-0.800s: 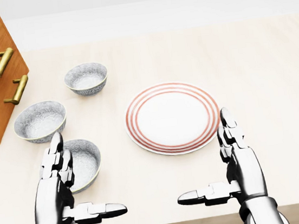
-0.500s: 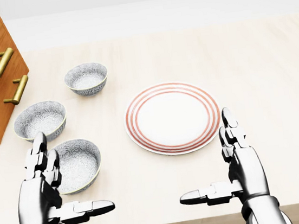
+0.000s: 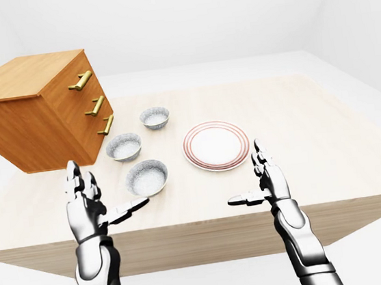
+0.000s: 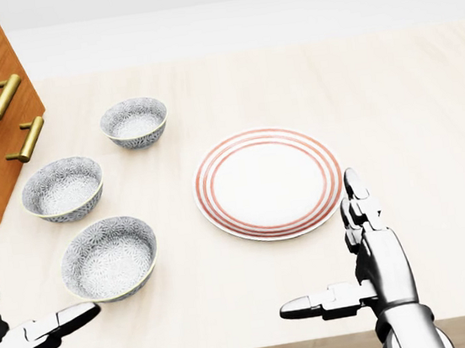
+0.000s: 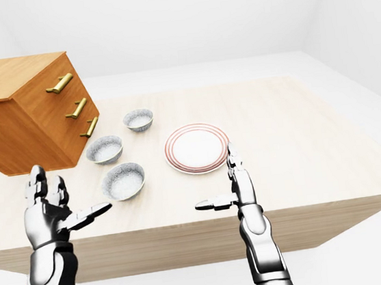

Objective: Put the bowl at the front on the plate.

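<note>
While left robot hand (image 3: 85, 208) and right robot hand (image 4: 380, 264) hover open-fingered, three bowls (image 4: 110, 259) (image 4: 62, 189) (image 4: 134, 122) sit beside one plate (image 4: 267, 182).

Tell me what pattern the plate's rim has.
The plate has red rings around a white centre; clearest in head view.

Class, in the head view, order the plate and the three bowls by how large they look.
1. plate
2. lowest bowl
3. middle bowl
4. top bowl
Bowl differences may just be distance.
</note>
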